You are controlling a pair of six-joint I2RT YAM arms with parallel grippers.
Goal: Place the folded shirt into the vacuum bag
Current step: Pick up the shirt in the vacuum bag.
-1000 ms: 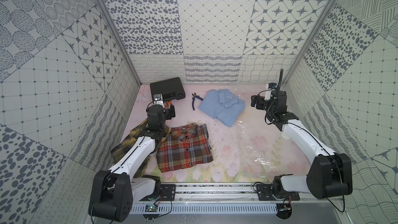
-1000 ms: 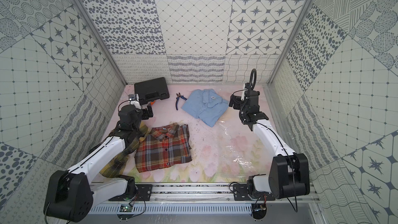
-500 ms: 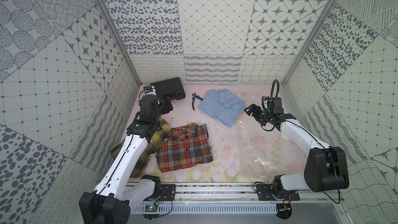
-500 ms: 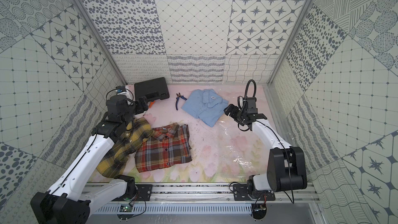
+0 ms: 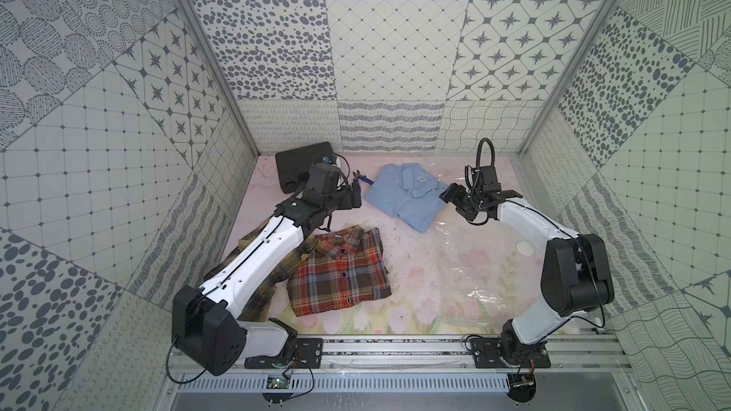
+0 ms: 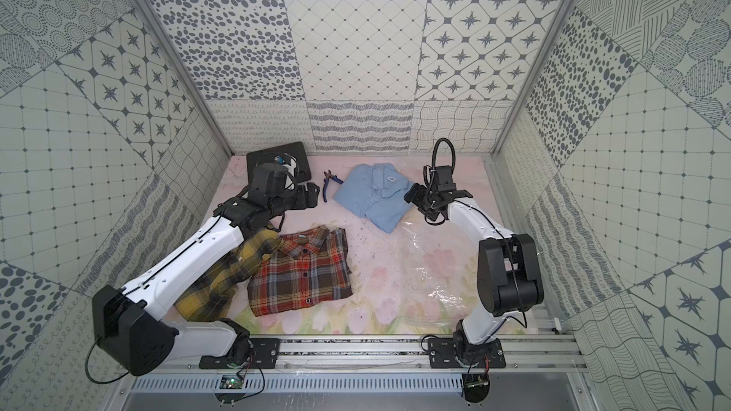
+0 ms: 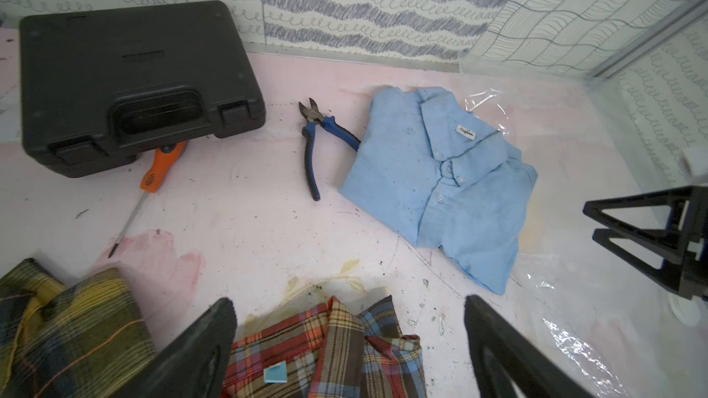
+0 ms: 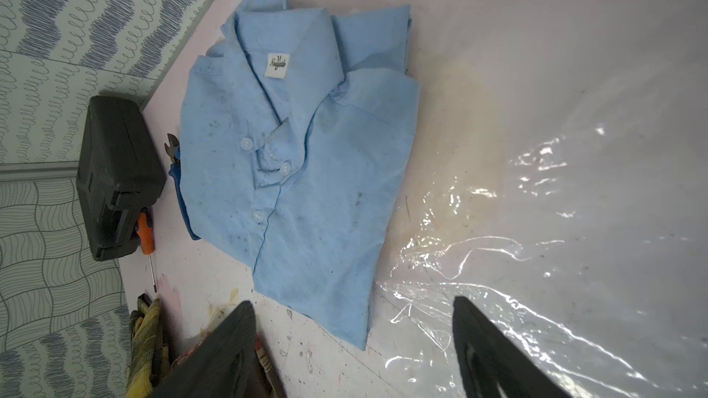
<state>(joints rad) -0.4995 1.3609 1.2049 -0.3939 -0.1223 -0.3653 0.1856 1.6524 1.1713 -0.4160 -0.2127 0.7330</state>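
We log the blue folded shirt (image 5: 403, 199) at far centre of the surface (image 7: 249, 223), lying flat with its collar toward the far wall. Its right edge meets the clear vacuum bag (image 5: 480, 294), which is spread over the right half, valve cap (image 5: 525, 248) near the right wall. We can't tell if that edge lies on the plastic or just beside it; the shirt is not inside yet. Left tool (image 7: 348, 302) is released, jaws wide and empty, just left of the shirt. Right tool (image 8: 352, 304) is also released and empty, just right of the shirt over the bag's edge. We judge the step as the approach. To do it well, one tool should pinch only the top film and lift the mouth, though we can't see where it is. The other should grip through all the shirt's layers so the fold keeps, then slide it in low, clear of the pliers (image 7: 312, 147) touching the shirt's left edge. Glossy film likely slips. The white tag (image 8: 276, 67) at the collar has script too small to read. The teal tag (image 7: 275, 373) on the red plaid shirt (image 5: 340, 270) shows nothing legible.
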